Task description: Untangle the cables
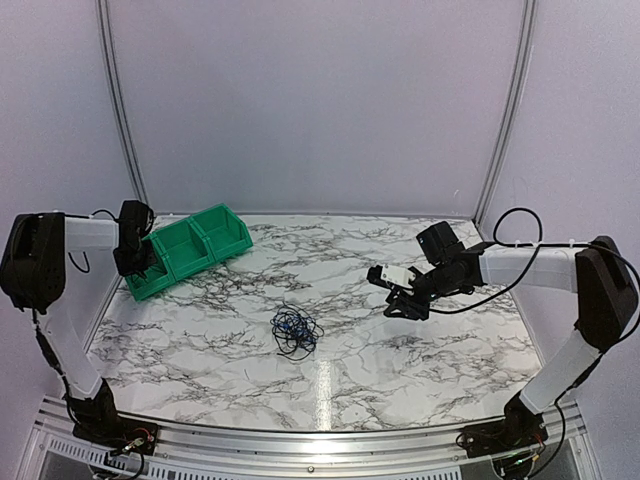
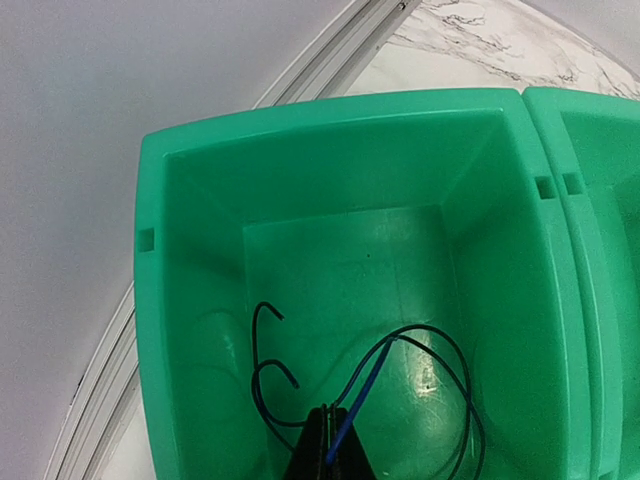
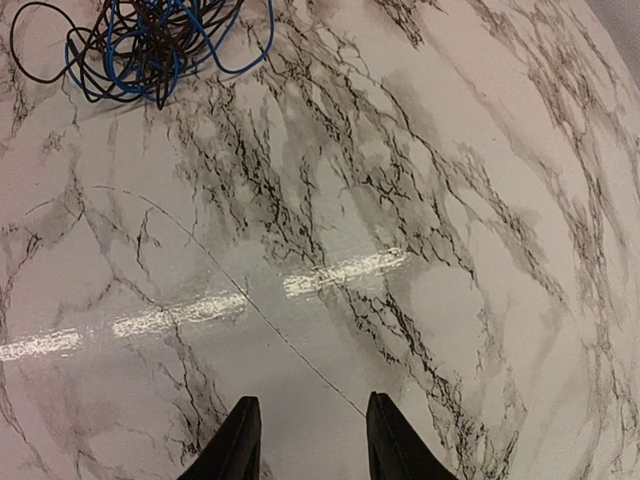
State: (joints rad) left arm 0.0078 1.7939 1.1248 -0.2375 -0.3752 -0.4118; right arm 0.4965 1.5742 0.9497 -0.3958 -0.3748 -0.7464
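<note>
A small knot of thin black and blue cables [image 1: 295,331] lies on the marble table [image 1: 400,340] near the middle; it also shows at the top left of the right wrist view [image 3: 130,45]. My left gripper [image 2: 337,440] hangs over the leftmost green bin [image 2: 200,260], shut on a blue cable [image 2: 358,405] and a thin black cable [image 2: 262,385] that loop down into the bin. In the top view the left gripper [image 1: 133,262] sits above that bin [image 1: 150,278]. My right gripper [image 3: 308,435] is open and empty, a little above the table to the right of the knot [image 1: 405,303].
Three green bins [image 1: 215,235] stand in a row at the back left. A metal rail [image 2: 330,50] runs past the bin by the white wall. The table's near edge [image 1: 300,432] has an aluminium rail.
</note>
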